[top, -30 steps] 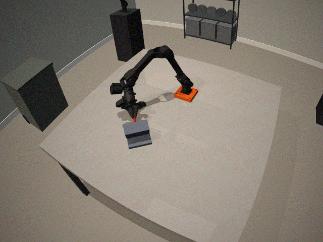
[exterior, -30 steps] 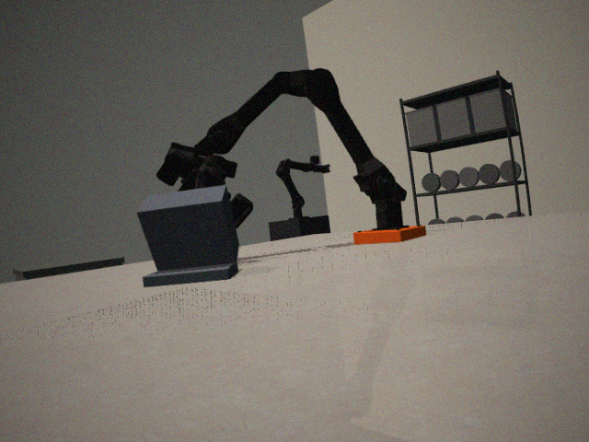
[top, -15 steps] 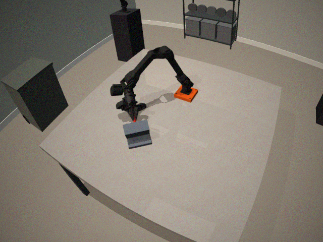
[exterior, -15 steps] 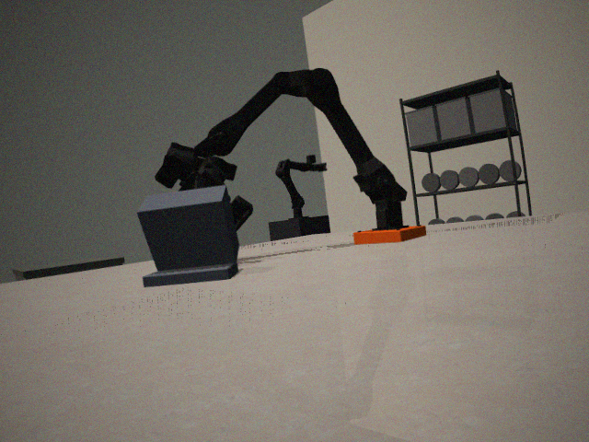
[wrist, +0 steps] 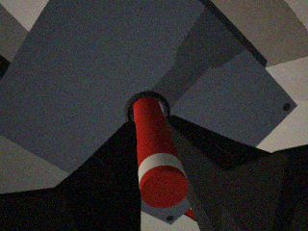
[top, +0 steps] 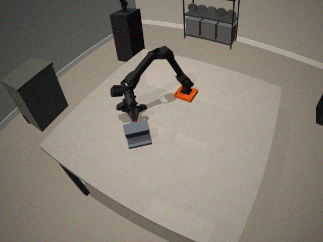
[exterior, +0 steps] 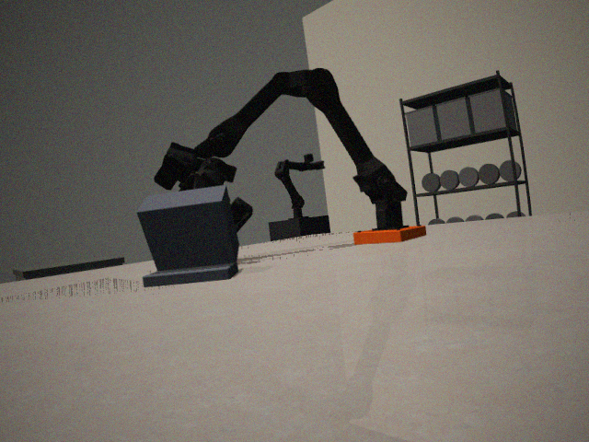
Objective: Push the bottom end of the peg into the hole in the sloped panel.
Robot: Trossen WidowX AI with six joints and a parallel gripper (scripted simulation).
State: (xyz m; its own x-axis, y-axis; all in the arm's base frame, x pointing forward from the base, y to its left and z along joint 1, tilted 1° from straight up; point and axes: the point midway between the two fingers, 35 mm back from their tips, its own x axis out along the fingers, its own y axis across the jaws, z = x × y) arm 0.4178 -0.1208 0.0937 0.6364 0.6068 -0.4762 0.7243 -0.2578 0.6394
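Setting: a robotics lab or workshop room, by its fittings. Robot arm on an orange base plate (top: 194, 97) (exterior: 413, 232), near the far edge of a broad pale table (top: 208, 169) (exterior: 332, 356). Beyond its far left corner, a dark pedestal (top: 127, 36) (exterior: 314, 226) bears a second arm (top: 124, 5) (exterior: 289, 188). Metal shelf rack (top: 183, 19) (exterior: 408, 161) past the far edge: grey bins, round discs, possibly spools; too dim to tell.

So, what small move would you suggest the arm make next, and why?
I'd probably ease the gripper further along the hole's direction: it grips the red peg, whose far end appears within the hole's dark rim, while much of its length shows outside.
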